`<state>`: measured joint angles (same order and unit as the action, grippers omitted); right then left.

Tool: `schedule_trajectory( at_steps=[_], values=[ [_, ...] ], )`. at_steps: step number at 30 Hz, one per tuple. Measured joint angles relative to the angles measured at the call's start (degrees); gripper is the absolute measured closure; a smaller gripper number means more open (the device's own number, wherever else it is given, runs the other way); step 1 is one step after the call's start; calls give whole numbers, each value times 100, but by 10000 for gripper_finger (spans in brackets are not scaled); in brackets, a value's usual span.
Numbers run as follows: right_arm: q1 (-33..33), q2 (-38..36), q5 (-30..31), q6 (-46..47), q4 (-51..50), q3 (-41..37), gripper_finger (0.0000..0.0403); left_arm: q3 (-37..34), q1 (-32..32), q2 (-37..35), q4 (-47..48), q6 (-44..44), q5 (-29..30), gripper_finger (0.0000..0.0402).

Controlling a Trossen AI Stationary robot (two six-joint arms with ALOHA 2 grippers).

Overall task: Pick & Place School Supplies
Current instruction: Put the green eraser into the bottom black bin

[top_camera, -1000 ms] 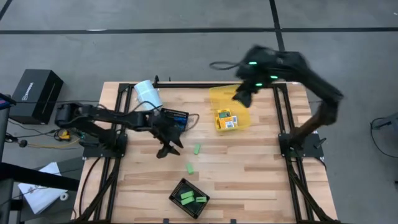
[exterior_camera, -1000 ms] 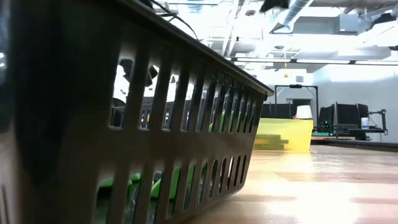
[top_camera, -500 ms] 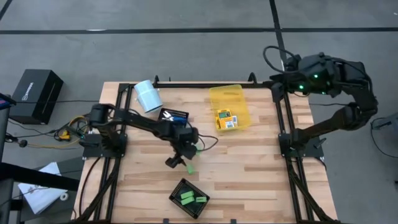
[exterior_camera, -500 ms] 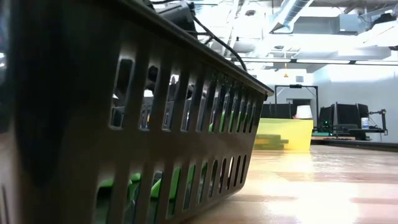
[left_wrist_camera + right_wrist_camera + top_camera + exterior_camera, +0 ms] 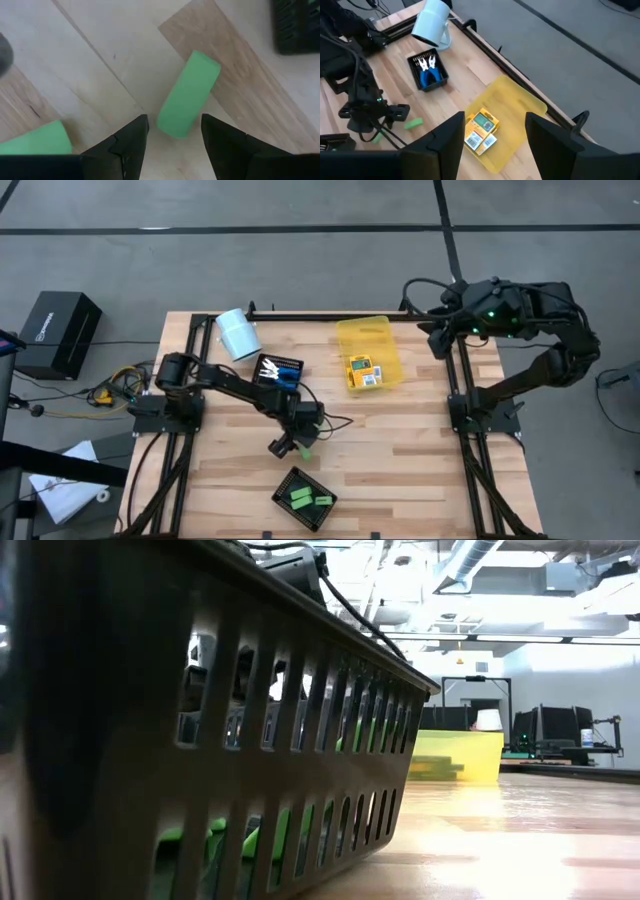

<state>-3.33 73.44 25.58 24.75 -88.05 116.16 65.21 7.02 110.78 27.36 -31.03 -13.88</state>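
Your left gripper (image 5: 172, 145) hovers with fingers spread around 1 smooth, matte green oblong piece (image 5: 188, 93) lying on the wood-plank counter (image 5: 100, 60); your right gripper (image 5: 495, 137) waits, fingers spread.

Even overhead light on the table (image 5: 420, 440) in the high view, shadows soft and short. Low view is backlit: ceiling lights blow out, the near tray (image 5: 200, 760) wall is a dark blurred mass, and glare streaks the wood beyond it. Left wrist view is bright and flat; the green piece (image 5: 187, 95) just ahead of the left gripper (image 5: 172, 137) is soft-edged, fingers black without detail. Right wrist view is sharp farther off, with its near fingers (image 5: 445, 145) blurred.
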Motion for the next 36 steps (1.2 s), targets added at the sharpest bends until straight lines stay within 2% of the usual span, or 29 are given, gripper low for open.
schedule_trajectory(
  at_steps=[7, 18, 22, 27, 36],
  values=[
    [-4, -52, -49, -262, 22, 0, 206, 197, 132, 51, -97, -392, 189, 216],
    [-4, -150, -59, -329, 35, 0, 209, 201, 417, 86, -135, -779, 20, 222],
    [-4, -145, -38, -388, 46, 2, 211, 151, 431, 86, -231, -901, 7, 261],
    [-4, -150, -19, -439, 119, 0, 210, 149, 436, 51, -236, -665, 455, 354],
    [-7, -147, 0, -542, 169, 0, 218, 153, 427, 51, -254, -146, 661, 362]
  ],
)
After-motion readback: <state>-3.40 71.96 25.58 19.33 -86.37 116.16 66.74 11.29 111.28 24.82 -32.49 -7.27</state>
